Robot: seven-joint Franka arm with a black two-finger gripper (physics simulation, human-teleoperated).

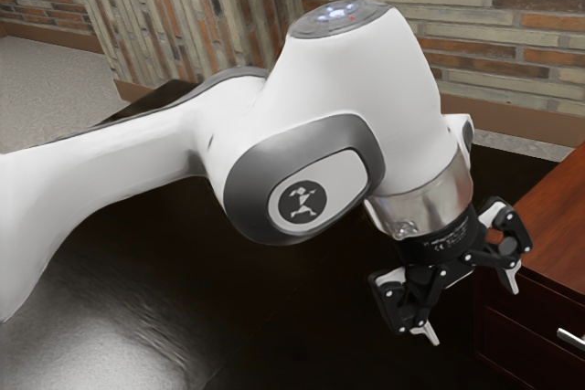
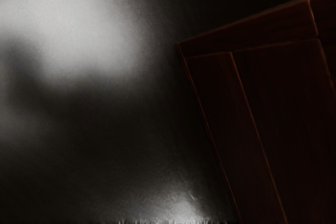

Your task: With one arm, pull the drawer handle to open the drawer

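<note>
Exterior view: approach step, jaws are hanging wide open and empty over the dark bench (image 1: 183,317), drawer handle (image 1: 572,338) sitting apart at the exterior view's right edge; wrist view: cabinet (image 2: 273,119) is lying just beside the hand, so the next move is probably calling for a reach to straddle the handle.

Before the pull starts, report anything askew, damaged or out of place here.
Nothing stands out. The cabinet sits level on the table, its drawer fronts look flush and the handle looks intact. The gripper hangs open beside the cabinet, holding nothing.
</note>
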